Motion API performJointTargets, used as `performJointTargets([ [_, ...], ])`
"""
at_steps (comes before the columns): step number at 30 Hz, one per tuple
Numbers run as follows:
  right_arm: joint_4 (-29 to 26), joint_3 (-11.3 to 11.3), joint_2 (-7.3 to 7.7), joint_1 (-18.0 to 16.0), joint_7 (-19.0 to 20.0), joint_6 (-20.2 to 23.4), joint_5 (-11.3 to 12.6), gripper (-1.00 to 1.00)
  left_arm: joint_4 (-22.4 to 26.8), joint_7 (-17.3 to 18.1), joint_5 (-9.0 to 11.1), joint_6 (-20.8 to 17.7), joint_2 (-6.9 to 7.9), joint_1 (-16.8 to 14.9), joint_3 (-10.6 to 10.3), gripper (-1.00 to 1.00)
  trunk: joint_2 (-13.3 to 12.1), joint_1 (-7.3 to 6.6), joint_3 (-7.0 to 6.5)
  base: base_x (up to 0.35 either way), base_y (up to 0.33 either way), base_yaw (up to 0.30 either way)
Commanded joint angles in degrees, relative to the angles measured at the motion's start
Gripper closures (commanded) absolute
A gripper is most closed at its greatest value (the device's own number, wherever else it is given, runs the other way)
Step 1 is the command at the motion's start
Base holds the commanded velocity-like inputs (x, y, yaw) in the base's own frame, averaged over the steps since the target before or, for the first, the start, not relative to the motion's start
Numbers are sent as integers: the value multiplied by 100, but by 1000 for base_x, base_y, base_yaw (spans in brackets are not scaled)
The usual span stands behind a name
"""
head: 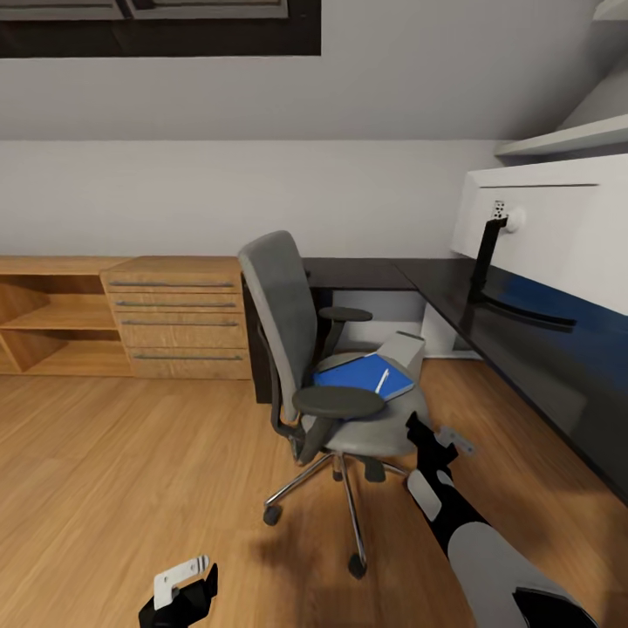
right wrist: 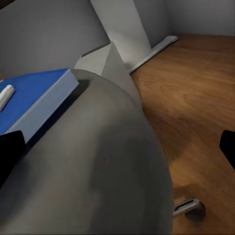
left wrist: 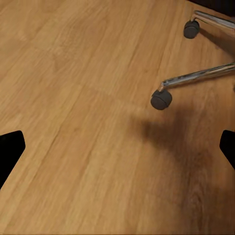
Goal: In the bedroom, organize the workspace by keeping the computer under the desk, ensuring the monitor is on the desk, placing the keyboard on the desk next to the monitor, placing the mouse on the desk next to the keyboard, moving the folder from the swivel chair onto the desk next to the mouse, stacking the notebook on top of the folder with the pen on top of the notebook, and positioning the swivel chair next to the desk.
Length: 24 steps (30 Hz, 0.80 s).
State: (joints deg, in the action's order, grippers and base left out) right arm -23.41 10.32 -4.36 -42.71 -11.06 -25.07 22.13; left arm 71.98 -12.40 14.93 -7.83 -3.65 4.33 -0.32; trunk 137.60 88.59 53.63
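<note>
One warm wooden plank floor [head: 131, 453] is running up to a glossy black L-shaped desk [head: 523, 349] under a sloped white wall.
Bright blue flat folder [head: 362, 377] and thin white pen [head: 381, 381] are lying on the grey upholstered swivel chair [head: 301, 349] — both grippers, left [left wrist: 117, 147] and right [right wrist: 117, 152], are hanging spread and empty.

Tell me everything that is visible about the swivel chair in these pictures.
The swivel chair looks upholstered in grey fabric, with a tall back, two black padded armrests and a chrome star base on dark casters. It stands upright on the wooden floor, close to the black desk, its seat turned toward the desk. On the seat lies the blue folder with the white pen on top. The right gripper hovers near the seat's front edge, not touching it.
</note>
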Motion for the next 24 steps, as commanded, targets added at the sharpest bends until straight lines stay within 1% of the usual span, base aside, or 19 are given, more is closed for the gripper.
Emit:
performJointTargets([
  [1,-3,5,15,-2,2,-15,56,-100,-10,-31,45,-26,0,3,-4,-100,2,0,5,44,2,0],
  [3,-6,10,49,-5,0,-10,60,-100,-19,-28,42,-26,1,2,-4,-100,2,0,5,23,1,0],
  [4,-10,24,139,-6,-9,-1,70,-100,-25,-27,41,-26,3,5,-4,-100,2,0,5,2,0,0],
  [5,-12,47,153,-8,-10,20,71,-100,-25,-26,38,-26,4,3,-4,-100,2,0,5,1,0,0],
  [6,-13,101,173,-4,-10,82,71,-100,-23,-26,37,-26,4,1,-4,-100,2,0,5,0,0,0],
  [7,-14,205,216,-2,-1,237,73,-100,-19,-21,36,-7,5,2,-4,-100,2,0,5,44,0,0],
  [8,-20,292,251,-3,6,377,78,-100,-44,-18,43,236,8,1,-4,-100,2,0,5,231,0,0],
  [11,-23,315,259,-5,7,417,80,-100,-92,-15,42,383,18,-1,-4,-100,2,0,5,285,0,0],
  [14,-25,327,266,-6,7,478,136,-100,-111,-16,44,414,20,5,-4,-100,2,0,5,323,0,0],
  [17,-33,314,379,-4,12,661,633,-100,-171,-16,39,420,17,5,-9,-100,2,0,5,327,0,0],
  [21,-45,309,439,-6,15,742,848,-100,-206,-17,36,423,14,6,-12,-100,2,0,5,324,0,0],
  [24,-42,311,463,-4,16,760,897,-100,-215,-17,37,425,14,6,-12,-100,2,0,5,236,0,0],
])
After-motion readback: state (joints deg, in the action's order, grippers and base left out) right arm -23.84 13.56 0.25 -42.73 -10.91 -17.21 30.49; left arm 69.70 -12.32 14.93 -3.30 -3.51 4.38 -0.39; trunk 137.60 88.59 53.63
